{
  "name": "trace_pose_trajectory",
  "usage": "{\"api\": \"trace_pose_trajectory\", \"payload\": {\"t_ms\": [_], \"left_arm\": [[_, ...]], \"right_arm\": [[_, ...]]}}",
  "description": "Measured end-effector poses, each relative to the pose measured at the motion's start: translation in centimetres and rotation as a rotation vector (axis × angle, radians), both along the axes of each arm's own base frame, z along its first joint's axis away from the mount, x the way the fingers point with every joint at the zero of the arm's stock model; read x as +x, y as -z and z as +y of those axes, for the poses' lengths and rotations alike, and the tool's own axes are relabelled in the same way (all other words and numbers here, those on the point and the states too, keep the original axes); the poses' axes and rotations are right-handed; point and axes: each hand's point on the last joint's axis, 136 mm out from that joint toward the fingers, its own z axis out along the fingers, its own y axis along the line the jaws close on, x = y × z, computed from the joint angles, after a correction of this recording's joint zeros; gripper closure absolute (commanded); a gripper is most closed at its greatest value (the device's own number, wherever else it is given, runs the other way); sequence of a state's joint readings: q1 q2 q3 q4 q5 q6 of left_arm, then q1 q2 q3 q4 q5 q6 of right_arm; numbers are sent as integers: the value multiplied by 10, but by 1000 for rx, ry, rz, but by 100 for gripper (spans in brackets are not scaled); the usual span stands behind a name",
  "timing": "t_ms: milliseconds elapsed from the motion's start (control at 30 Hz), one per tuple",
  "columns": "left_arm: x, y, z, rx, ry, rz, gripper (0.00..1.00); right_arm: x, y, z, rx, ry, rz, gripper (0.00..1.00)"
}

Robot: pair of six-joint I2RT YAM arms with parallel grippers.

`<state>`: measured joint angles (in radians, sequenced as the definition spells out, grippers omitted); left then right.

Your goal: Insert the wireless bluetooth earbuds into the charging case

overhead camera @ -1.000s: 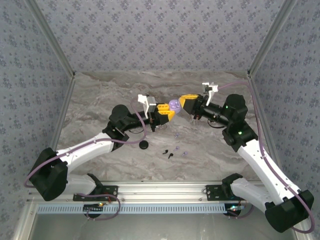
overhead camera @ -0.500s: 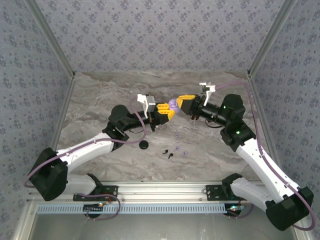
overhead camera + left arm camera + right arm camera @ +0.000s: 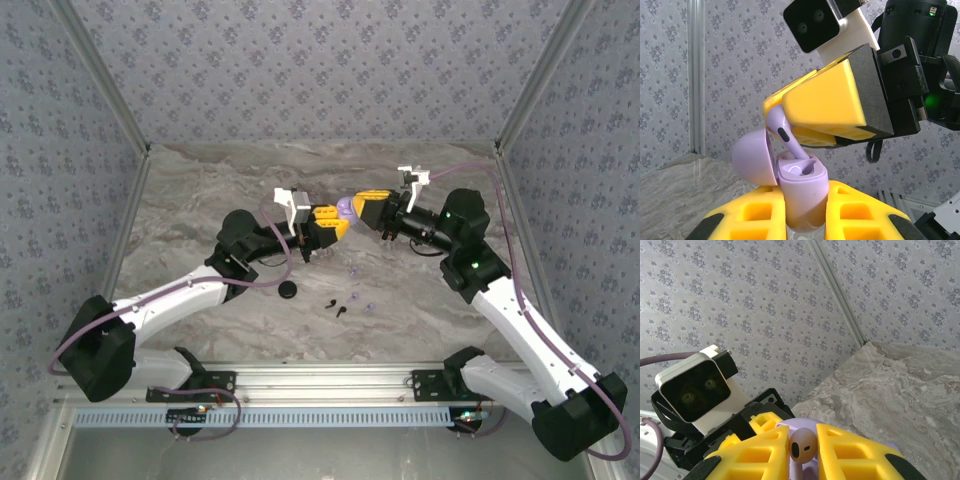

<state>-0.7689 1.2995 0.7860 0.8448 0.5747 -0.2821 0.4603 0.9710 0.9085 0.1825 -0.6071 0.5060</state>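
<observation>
i count two white robot arms, the left arm [image 3: 170, 295] and the right arm [image 3: 520, 320]. round charging cases: two, one lilac plastic case [image 3: 805, 187] with its lid open and one black round case [image 3: 288, 289] lying on the grey marbled bench [image 3: 200, 190]. tiny stemmed earbuds: six as far as i can make out, one lilac earbud [image 3: 776, 120] up at the lilac case, two black earbuds [image 3: 330, 303] on the bench, and three pale specks of earbuds [image 3: 353, 271] near them, lilac or pink, too small for me to tell.
</observation>
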Motion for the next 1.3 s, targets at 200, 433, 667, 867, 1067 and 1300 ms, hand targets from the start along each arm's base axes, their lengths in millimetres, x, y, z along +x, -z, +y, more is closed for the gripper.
{"api": "trace_pose_trajectory", "payload": {"t_ms": [200, 433, 667, 867, 1067, 1300], "left_arm": [[0, 1, 0, -1, -3, 0, 100], [1, 1, 0, -1, -7, 1, 100], [1, 1, 1, -2, -7, 0, 100], [1, 1, 0, -1, -7, 1, 100], [1, 1, 0, -1, -7, 1, 100], [1, 1, 1, -2, -7, 1, 100]], "right_arm": [[0, 1, 1, 0, 0, 0, 79], [1, 1, 0, 1, 5, -1, 79], [0, 0, 2, 3, 5, -4, 79], [-1, -1, 2, 3, 3, -5, 79], [0, -1, 4, 5, 3, -7, 79], [-1, -1, 5, 6, 2, -8, 79]]}}
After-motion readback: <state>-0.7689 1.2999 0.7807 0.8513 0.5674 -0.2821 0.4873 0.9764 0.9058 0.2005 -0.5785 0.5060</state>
